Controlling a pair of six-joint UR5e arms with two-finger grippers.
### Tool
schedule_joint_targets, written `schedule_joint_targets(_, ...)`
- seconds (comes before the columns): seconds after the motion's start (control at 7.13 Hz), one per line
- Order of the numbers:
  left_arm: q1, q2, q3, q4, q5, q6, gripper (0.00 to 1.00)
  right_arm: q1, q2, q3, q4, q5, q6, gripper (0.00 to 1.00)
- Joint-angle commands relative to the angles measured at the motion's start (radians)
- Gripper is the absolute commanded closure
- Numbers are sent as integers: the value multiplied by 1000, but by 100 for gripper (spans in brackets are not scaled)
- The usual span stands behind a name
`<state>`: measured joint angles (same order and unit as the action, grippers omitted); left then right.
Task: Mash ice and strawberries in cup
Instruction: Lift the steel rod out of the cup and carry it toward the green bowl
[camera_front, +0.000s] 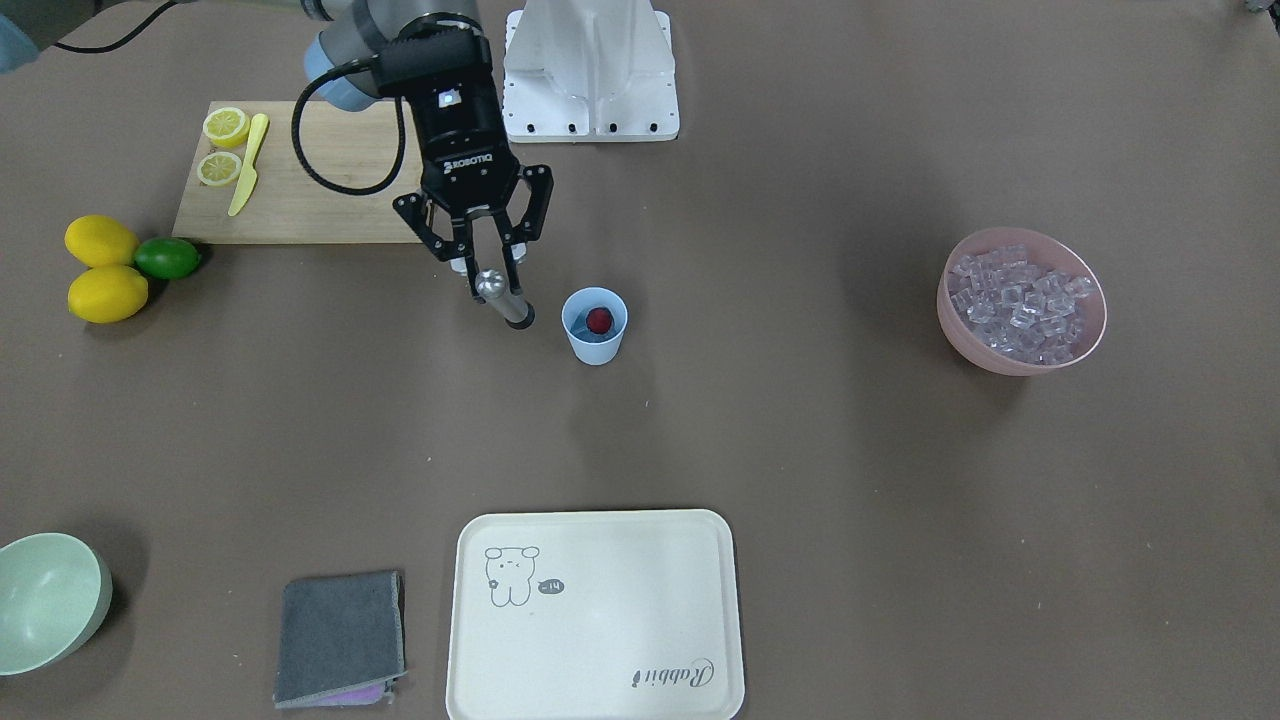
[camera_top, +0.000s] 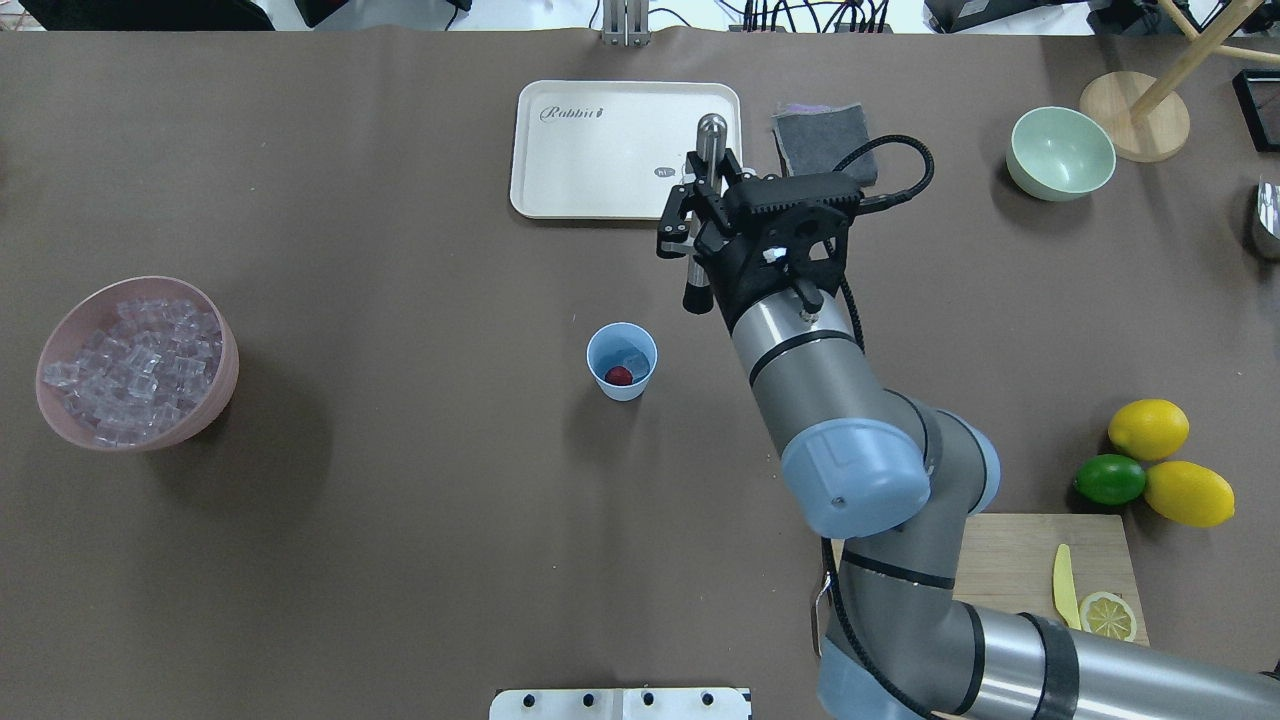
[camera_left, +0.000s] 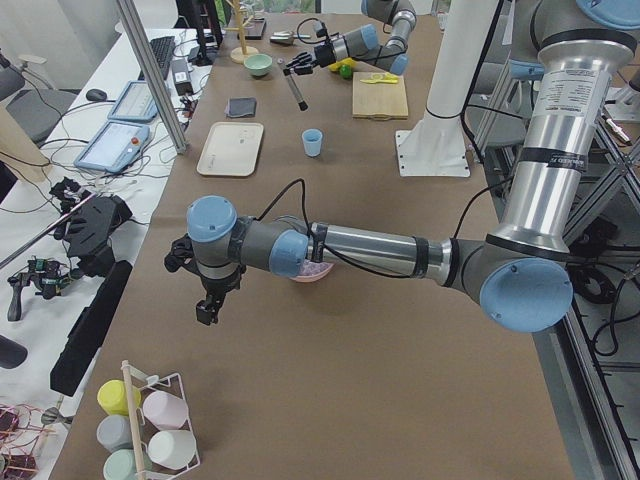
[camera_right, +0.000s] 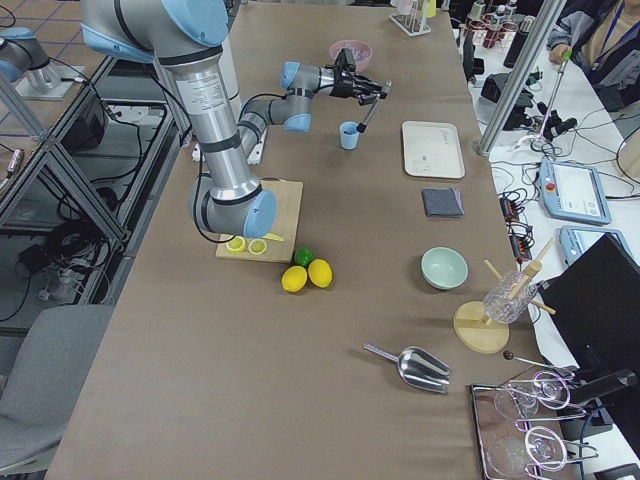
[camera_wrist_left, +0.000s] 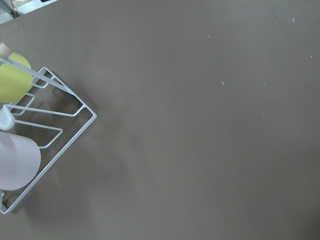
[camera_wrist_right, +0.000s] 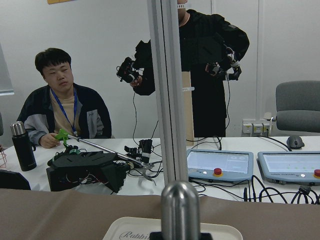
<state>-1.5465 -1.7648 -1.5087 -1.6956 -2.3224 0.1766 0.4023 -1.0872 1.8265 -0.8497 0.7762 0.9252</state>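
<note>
Your right gripper (camera_front: 489, 262) has its fingers clenched on the muddler (camera_front: 503, 300). It is a slim rod with a rounded, polished steel knob above the fingers and a dark, matte foot below them. It hangs tilted, raised off the brown desk (camera_front: 800, 450).

Seen from your side, the cup (camera_front: 594, 346) stands just beside that dark foot, at about 4 o'clock from the fingers and apart from them. It is a small, smooth, light-blue plastic tumbler, tapered toward its base and upright. The strawberry (camera_front: 599, 319) lies inside it, a small round red lump against the blue wall.

At 10 o'clock from the fingers lies a flat wooden board (camera_front: 310, 200). Toward you, at 6 o'clock, sits a cream tray (camera_front: 620, 620) with rounded corners and a line-drawn bear.

Farther out, at 3 o'clock and well apart, the ice (camera_front: 1020, 298) heaps in a pink bowl (camera_front: 1000, 358). The cubes are clear, faintly purplish, glossy, and many alike.

Farthest off, at the desk's end beyond that bowl, the left gripper (camera_left: 207, 312) hangs over bare desk near a white wire rack (camera_wrist_left: 60, 130) of pastel cups. Only the side view shows its fingers, and they are wide open.
</note>
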Motion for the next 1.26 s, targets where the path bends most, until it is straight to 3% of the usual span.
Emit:
schedule_joint_targets(0.0, -3, -12, -8, -18, 0, 3, 3, 123, -66, 4, 0, 235, 105, 100)
schedule_joint_targets(0.42, -4, -12, -16, -75, -2, -3, 3, 338, -190, 4, -3, 655, 199, 100)
schedule_joint_targets(0.84, -6, 21, -99, -82, 1, -2, 3, 594, -263, -74, -9, 1098, 233, 100)
schedule_joint_targets(1.12, -4, 12, -116, -82, 2, -2, 3, 662, -266, -215, -6, 1245, 136, 100)
